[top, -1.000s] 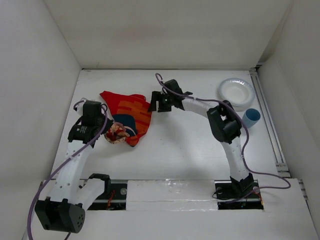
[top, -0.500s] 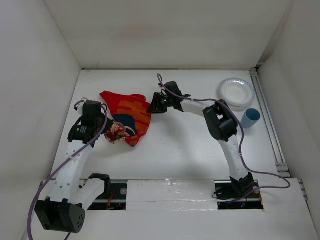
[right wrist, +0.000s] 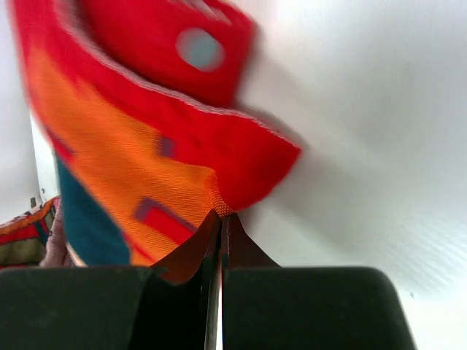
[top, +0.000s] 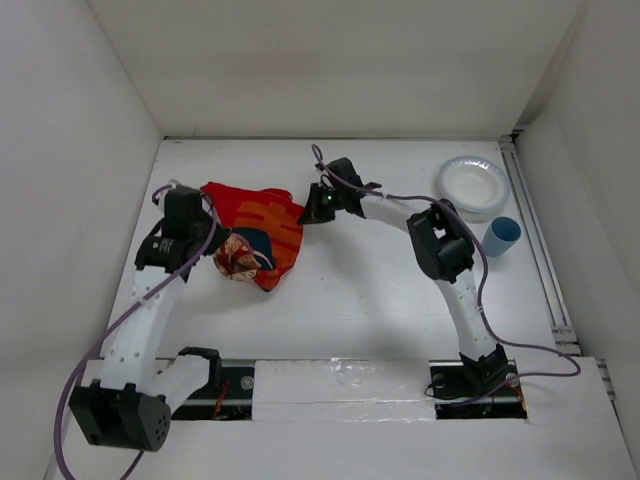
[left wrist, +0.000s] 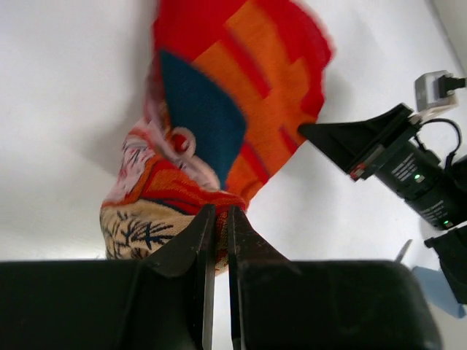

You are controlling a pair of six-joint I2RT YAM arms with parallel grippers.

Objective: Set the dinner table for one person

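A red and orange cloth placemat [top: 262, 225] lies crumpled on the left half of the white dinner table [top: 360, 300]. My left gripper [top: 207, 250] is shut on the placemat's bunched near-left edge; in the left wrist view the cloth [left wrist: 241, 95] is pinched between the tips [left wrist: 221, 209]. At the cloth's right corner, my right gripper [top: 305, 213] is shut on it. The right wrist view shows the orange weave [right wrist: 146, 168] caught in the closed tips [right wrist: 221, 216]. The right gripper's black tips [left wrist: 305, 130] also show in the left wrist view, touching the cloth.
A white paper plate [top: 472, 185] sits at the back right of the table. A blue cup [top: 502, 236] lies just in front of it, near the right rail. White walls close in the table on three sides.
My right gripper has closed from open onto the placemat's right corner. My left arm has shifted slightly toward the back, dragging the bunched cloth edge with it.
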